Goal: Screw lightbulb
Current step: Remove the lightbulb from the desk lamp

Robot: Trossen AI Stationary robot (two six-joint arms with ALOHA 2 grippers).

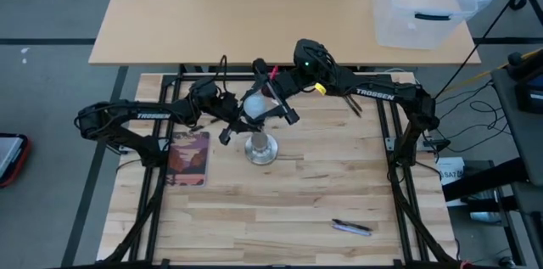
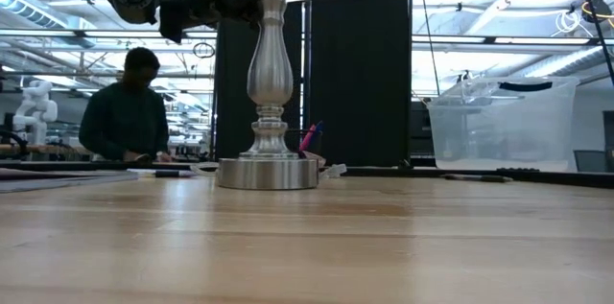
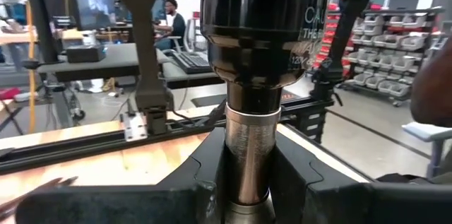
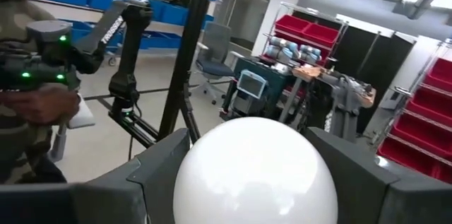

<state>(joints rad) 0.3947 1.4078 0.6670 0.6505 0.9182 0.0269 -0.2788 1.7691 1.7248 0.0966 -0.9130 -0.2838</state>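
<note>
**Both end effectors meet at the top of the socket stand**

While the silvery socket stand (image 1: 260, 148) sits upright on its round disc foot near the middle of the wooden desk (image 1: 297, 193), both arms reach in over it from opposite sides. From above, the lightbulb (image 1: 253, 105) shows as a frosted white globe directly over the stand's top, between the two arms.

Seen from its own wrist camera, the right end effector (image 4: 254, 174) is clamped on the lightbulb (image 4: 256, 171), one dark finger (image 4: 159, 164) pressed against each side of the globe. In the overhead picture, the right end effector (image 1: 270, 99) comes in from the far right side of the desk.

Reaching from the left, the left end effector (image 1: 231, 116) grips the stand's metal post. Its wrist camera shows the left end effector (image 3: 251, 181) with both fingers closed against the narrow silvery neck (image 3: 251, 153) just under a broad black collar (image 3: 265, 33).

From desk height, the stand (image 2: 270, 93) rises as a turned baluster shape, with the dark arms bunched at its top.

Elsewhere on the desk lie a reddish booklet (image 1: 188, 157) to the left of the stand and a pen (image 1: 351, 227) near the front right. A clear plastic bin (image 1: 424, 6) stands on the tan desk beyond. A person (image 2: 127, 107) sits in the room behind.
</note>
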